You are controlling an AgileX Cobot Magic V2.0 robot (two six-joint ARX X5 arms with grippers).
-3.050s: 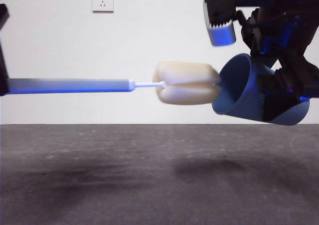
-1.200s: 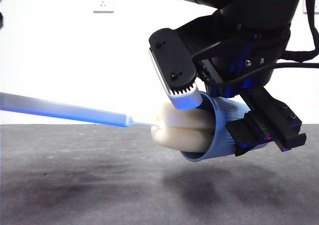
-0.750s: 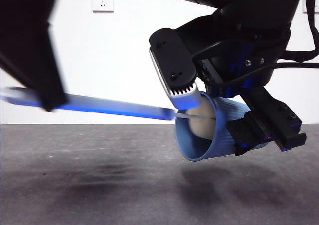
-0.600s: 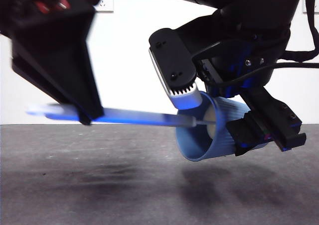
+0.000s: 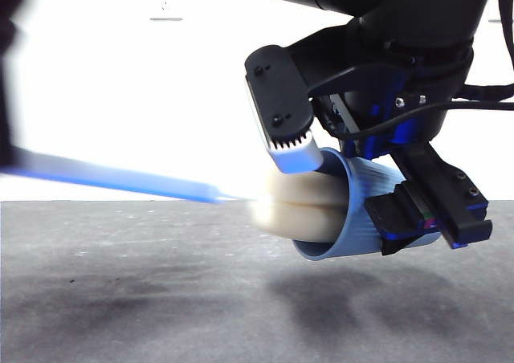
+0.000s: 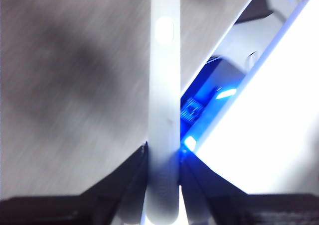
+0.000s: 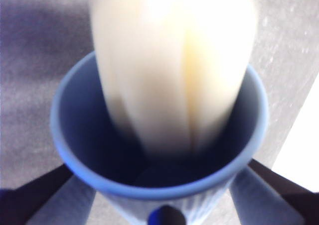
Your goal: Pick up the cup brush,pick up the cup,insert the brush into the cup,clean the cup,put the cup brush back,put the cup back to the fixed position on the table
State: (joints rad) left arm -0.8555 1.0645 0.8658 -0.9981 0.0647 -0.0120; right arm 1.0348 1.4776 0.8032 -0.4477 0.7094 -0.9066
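The left gripper [image 6: 162,185] clamps the cup brush [image 5: 120,180] by its grey handle; a skewed thrust could lever the cup [image 5: 353,210] loose. The brush lies near-level, sponge half inside the mouth. The right gripper [image 7: 159,205] pinches the cup, tipped sideways above the table [image 5: 161,299], mouth facing the brush.

The cup [image 5: 353,214] is blue with fine vertical ribs on its outside, darker blue inside. The brush [image 5: 301,206] has a cream-yellow sponge head split by a lengthwise crease, and a pale grey handle that picks up a blue sheen. The table [image 5: 161,299] is dark matte grey with faint pale specks; the right gripper [image 5: 361,170] is black.
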